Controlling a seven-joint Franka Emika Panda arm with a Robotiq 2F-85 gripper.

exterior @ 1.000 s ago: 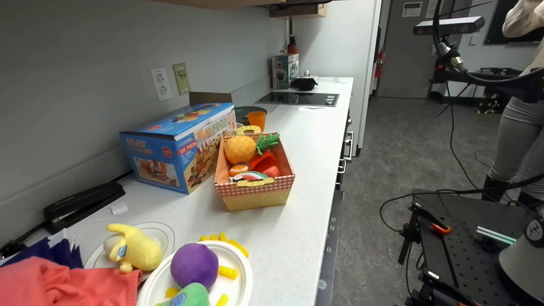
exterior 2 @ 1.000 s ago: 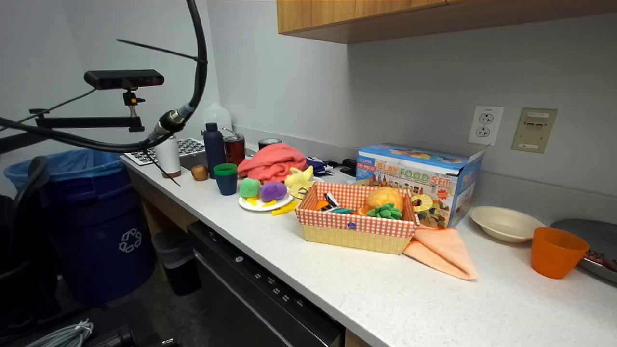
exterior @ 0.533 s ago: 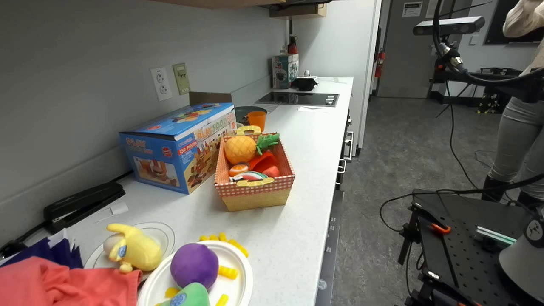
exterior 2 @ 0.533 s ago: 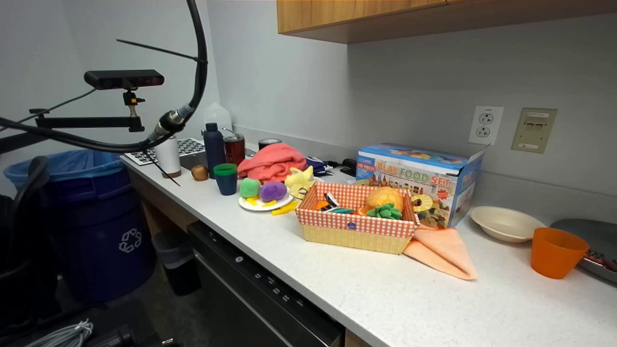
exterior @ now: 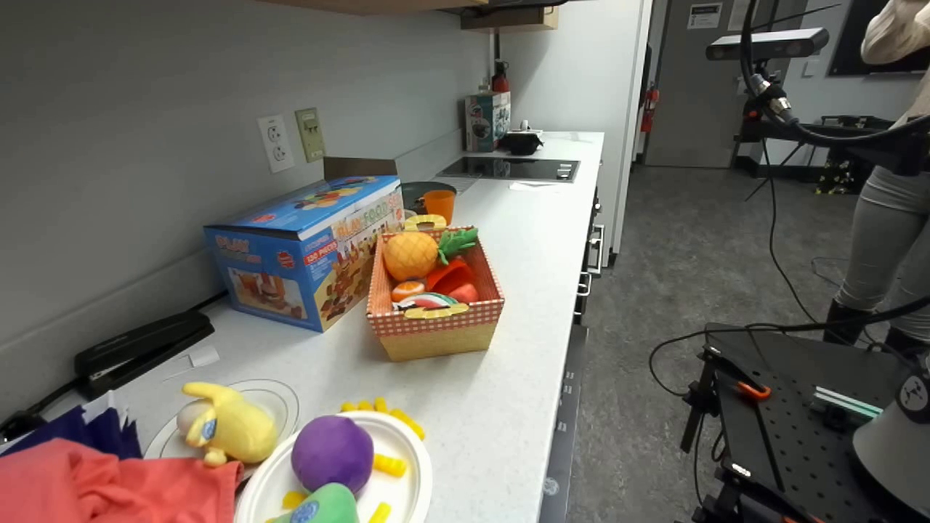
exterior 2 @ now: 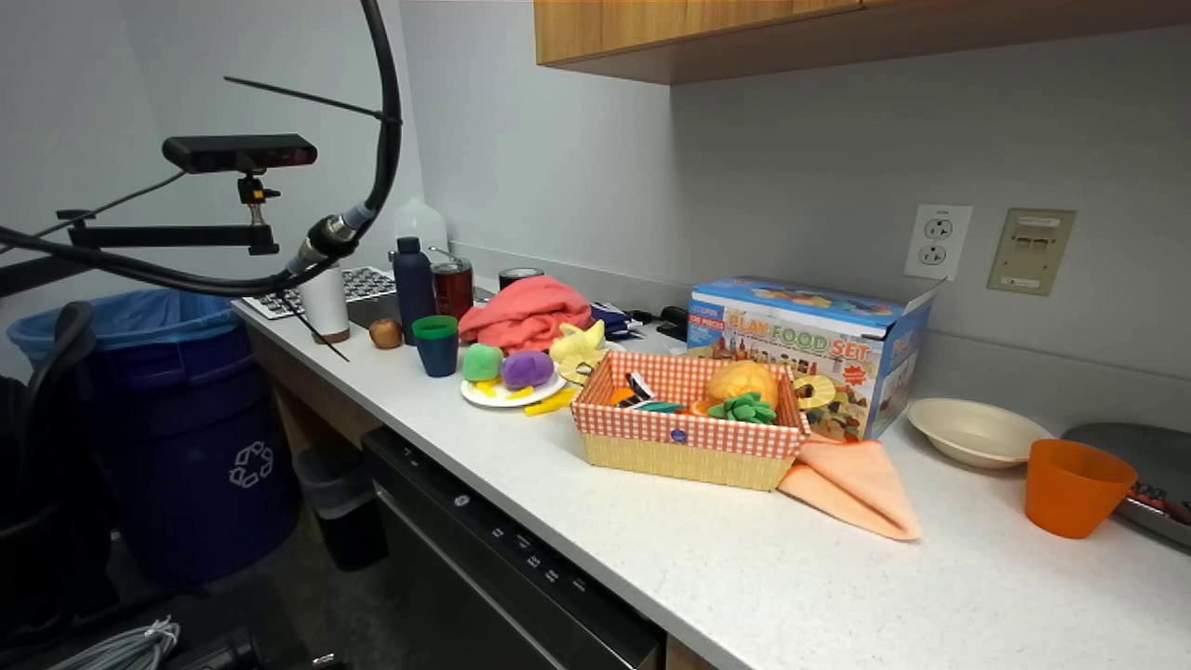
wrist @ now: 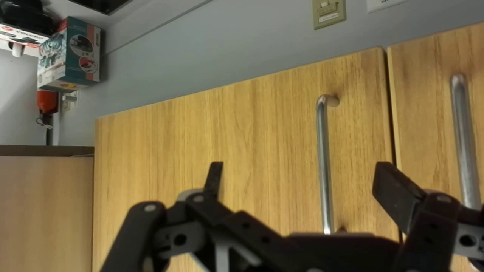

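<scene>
- The fingers [wrist: 395, 198] stand spread wide in the wrist view, with nothing between their tips; both exterior views leave them out of sight.
- Nearest is a metal handle [wrist: 324, 162] on a wooden cabinet door [wrist: 242, 139]. From the wrist it lines up within the gap, closer to the finger on the right, and seems farther off than the tips; I see no contact.
- The handle looks like a rigid rod, smooth and probably a little slippery, hardly fragile. Any load would come from the door, a stiff panel whose weight and resistance cannot be told.
- The straight middle seems the best hold, one finger either side, away from the bent far end; the near end is partly hidden.
- At right, a second handle [wrist: 463, 141] on the neighbouring door [wrist: 419, 94] leaves limited room for the right finger.
</scene>
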